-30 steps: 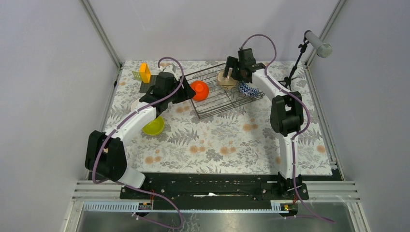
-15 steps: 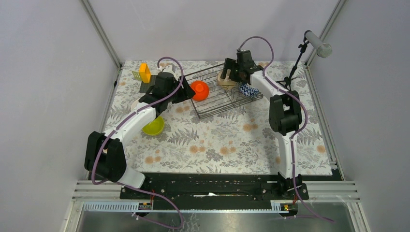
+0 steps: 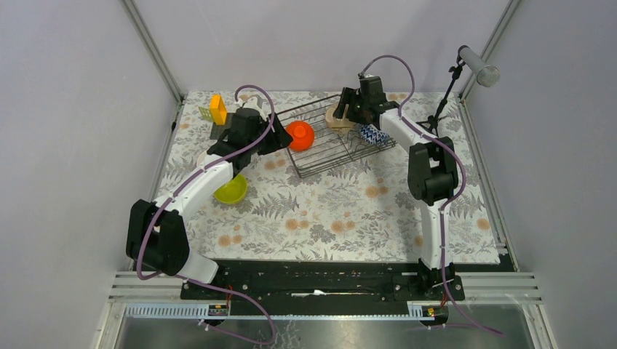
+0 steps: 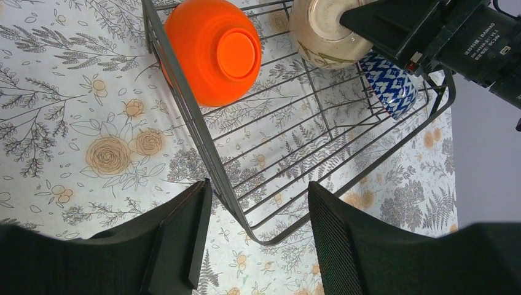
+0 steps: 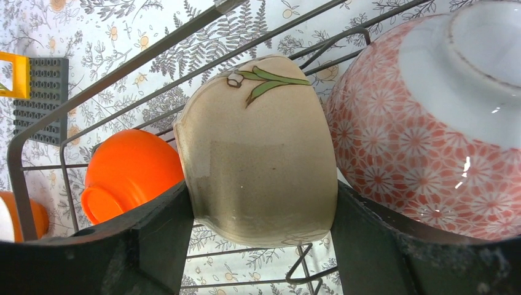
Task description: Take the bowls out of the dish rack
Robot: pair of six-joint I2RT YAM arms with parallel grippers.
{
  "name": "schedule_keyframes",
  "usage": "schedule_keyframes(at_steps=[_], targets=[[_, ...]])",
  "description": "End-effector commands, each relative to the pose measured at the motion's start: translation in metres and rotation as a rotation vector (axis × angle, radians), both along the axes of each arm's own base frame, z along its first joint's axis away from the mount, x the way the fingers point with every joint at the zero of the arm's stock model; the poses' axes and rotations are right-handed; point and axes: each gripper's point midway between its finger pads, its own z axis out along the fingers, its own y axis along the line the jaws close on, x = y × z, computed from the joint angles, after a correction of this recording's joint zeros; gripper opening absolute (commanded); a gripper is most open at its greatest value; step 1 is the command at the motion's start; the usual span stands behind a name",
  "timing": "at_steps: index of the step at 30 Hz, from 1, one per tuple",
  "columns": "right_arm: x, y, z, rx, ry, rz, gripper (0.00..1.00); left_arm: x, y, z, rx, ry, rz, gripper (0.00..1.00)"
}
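Observation:
The dish rack (image 3: 331, 149) stands at the back of the table. My right gripper (image 5: 263, 190) is shut on the cream bowl (image 5: 261, 153) inside it, one finger pressed on each side. A pink patterned bowl (image 5: 430, 123) sits just to the right of that bowl, and an orange bowl (image 5: 129, 172) leans to its left. The blue-and-white bowl (image 4: 387, 83) rests in the rack's right end. My left gripper (image 4: 258, 190) hangs open above the rack's near corner, with the rim wire (image 4: 201, 138) running between its fingers. A yellow-green bowl (image 3: 231, 190) lies on the table under the left arm.
A dark grey plate (image 5: 40, 98) with a yellow block (image 3: 216, 109) sits at the back left. Another orange bowl (image 5: 18, 215) shows outside the rack's left end. A microphone stand (image 3: 444, 102) rises at the back right. Grey walls enclose the table.
My right gripper has closed from wide open onto the cream bowl's sides, after shifting slightly to the right. The left gripper has kept its place and stays open.

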Motion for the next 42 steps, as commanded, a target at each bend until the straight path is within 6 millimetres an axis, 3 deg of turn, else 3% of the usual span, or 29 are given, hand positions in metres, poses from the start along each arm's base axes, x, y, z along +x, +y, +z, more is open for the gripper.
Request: schedule_keyframes(at_steps=[1, 7, 20, 25, 29, 32, 33, 42], targets=[[-0.001, 0.008, 0.052, 0.076, -0.095, 0.029, 0.66, 0.002, 0.005, 0.021, -0.012, -0.062, 0.003, 0.63], [-0.004, 0.019, 0.076, 0.158, -0.116, 0.052, 0.59, 0.002, 0.004, 0.026, -0.038, -0.080, -0.005, 0.63], [-0.016, 0.042, 0.122, 0.345, -0.145, 0.119, 0.57, 0.000, -0.001, 0.045, -0.102, -0.133, -0.034, 0.63], [-0.036, 0.053, 0.158, 0.486, -0.156, 0.157, 0.56, 0.000, 0.003, 0.058, -0.199, -0.154, -0.026, 0.73], [-0.060, 0.060, 0.180, 0.611, -0.150, 0.194, 0.54, 0.003, 0.017, 0.074, -0.225, -0.186, 0.009, 0.82], [-0.079, 0.067, 0.209, 0.694, -0.171, 0.258, 0.54, 0.005, 0.028, 0.092, -0.336, -0.210, 0.012, 0.90], [-0.085, 0.070, 0.217, 0.729, -0.170, 0.285, 0.54, 0.006, 0.031, 0.098, -0.385, -0.216, 0.002, 0.97], [-0.137, 0.097, 0.278, 0.994, -0.142, 0.465, 0.54, -0.009, 0.038, 0.152, -0.706, -0.336, -0.169, 0.99]])
